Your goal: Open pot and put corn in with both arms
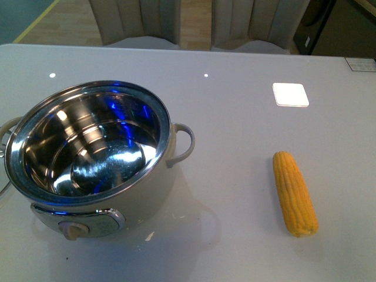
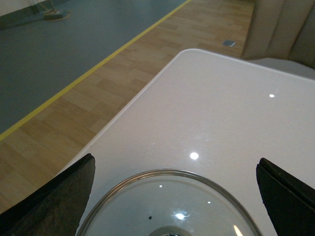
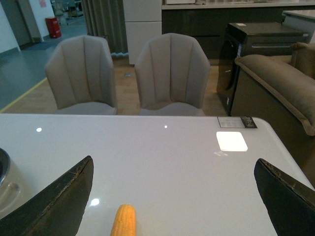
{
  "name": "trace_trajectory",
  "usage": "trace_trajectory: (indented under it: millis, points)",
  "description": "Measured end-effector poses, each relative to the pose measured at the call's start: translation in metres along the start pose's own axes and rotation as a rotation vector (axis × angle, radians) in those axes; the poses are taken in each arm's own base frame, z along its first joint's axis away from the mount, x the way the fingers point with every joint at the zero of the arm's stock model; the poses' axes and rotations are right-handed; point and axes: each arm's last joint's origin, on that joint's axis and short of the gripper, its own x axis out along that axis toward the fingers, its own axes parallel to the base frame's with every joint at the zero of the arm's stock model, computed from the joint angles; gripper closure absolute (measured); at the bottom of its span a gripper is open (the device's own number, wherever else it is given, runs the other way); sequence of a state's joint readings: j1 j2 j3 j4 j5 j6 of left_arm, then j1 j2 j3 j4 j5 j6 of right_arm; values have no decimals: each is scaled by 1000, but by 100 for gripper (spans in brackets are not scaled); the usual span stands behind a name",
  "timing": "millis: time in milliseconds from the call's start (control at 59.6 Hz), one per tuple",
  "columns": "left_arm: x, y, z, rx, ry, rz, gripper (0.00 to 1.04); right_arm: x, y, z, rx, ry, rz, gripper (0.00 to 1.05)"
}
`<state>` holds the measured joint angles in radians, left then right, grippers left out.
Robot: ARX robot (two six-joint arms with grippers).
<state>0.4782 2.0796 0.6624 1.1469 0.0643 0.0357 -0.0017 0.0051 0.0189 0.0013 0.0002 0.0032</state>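
The pot (image 1: 154, 194) stands open at the table's left, its steel inside empty and its dial facing me. The corn (image 1: 294, 192) lies on the table to the right, well apart from the pot. Neither gripper shows in the front view. My left gripper (image 2: 175, 162) is open above a glass lid (image 2: 167, 206) with a steel rim, which lies flat on the table near its left edge. My right gripper (image 3: 174, 161) is open and empty over the table, with the corn's tip (image 3: 124, 221) low between its fingers and the pot's edge (image 3: 7, 187) off to one side.
Two beige chairs (image 3: 170, 73) stand behind the table's far edge. A bright white square (image 1: 290, 94) and a small label (image 1: 359, 63) are on the table's far right. A sofa (image 3: 275, 83) and a dark cabinet (image 3: 256, 39) stand beyond. The table's left edge (image 2: 133, 103) drops to wooden floor.
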Motion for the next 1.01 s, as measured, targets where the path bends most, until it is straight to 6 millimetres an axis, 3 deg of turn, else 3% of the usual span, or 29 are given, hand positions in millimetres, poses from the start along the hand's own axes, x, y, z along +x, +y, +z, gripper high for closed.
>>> trace_trajectory:
  millis: [168, 319, 369, 420, 789, 1007]
  points:
    - [-47, -7, 40, -5, -21, -104, 7, 0, 0, 0, 0, 0, 0, 9]
    - [-51, -8, 47, -7, -48, -112, 7, 0, 0, 0, 0, 0, 0, 9]
    - [-59, -13, 44, 9, -162, -288, 19, 0, 0, 0, 0, 0, -1, 9]
    - [-80, -25, 40, 34, -241, -374, 34, 0, 0, 0, 0, 0, 0, 9]
    - [-155, -59, 34, 38, -249, -392, 101, 0, 0, 0, 0, 0, 0, 9]
    - [-184, -67, 38, 40, -246, -402, 101, 0, 0, 0, 0, 0, 0, 9]
